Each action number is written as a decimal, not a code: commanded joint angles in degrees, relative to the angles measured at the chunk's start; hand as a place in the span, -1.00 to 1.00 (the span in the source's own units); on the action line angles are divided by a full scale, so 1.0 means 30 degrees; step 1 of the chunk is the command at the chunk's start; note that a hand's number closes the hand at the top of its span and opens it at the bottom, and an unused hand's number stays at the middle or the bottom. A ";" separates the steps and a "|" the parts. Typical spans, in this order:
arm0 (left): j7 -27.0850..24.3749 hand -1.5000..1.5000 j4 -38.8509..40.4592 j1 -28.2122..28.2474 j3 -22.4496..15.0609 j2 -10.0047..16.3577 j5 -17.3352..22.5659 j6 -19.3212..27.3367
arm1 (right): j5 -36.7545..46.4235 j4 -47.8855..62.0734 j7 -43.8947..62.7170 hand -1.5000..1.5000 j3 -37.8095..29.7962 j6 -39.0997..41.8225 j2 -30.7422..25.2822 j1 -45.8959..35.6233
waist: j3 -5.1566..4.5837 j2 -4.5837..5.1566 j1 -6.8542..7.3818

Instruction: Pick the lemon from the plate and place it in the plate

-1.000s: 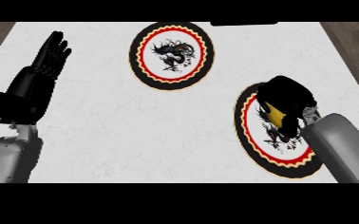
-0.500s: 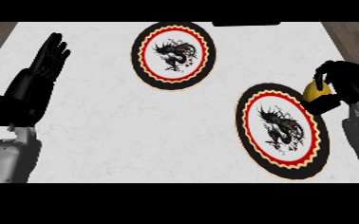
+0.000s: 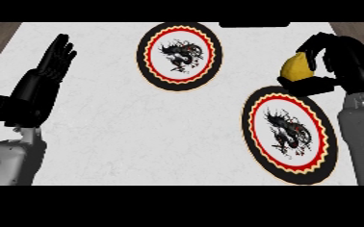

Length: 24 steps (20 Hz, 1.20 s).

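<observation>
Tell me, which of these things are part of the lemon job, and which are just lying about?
In the job: lemon, gripped in the right hand; near plate at lower right; far plate at top centre.
Just there: left hand, open and resting at the left edge; white counter.

Right hand (image 3: 340, 62) curled round lemon (image 3: 296, 68), above near plate's (image 3: 287, 134) top edge. Far plate (image 3: 179, 56) at counter (image 3: 142, 125) centre-top. Left hand (image 3: 43, 81) open, fingers up, at left edge.
</observation>
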 commanded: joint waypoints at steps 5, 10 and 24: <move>0.0383 0.00 -0.0041 -0.0392 0.0638 0.0244 0.0253 -0.0885 | -0.0879 -0.0754 0.1754 1.00 0.1079 0.0510 0.2646 -0.2876 | 0.0004 0.0089 0.0294; 0.0737 0.00 -0.0437 -0.0082 0.0484 -0.0028 -0.0057 -0.0993 | 0.0372 0.1230 0.3330 1.00 0.2309 -0.0053 0.4370 -0.5654 | 0.0003 0.0095 0.0418; 0.0159 0.00 0.0035 -0.1001 0.0384 -0.0902 -0.0825 -0.0650 | 0.0280 1.5466 0.1619 1.00 0.1782 -0.6693 0.7293 -1.2804 | 0.0000 0.0290 0.0984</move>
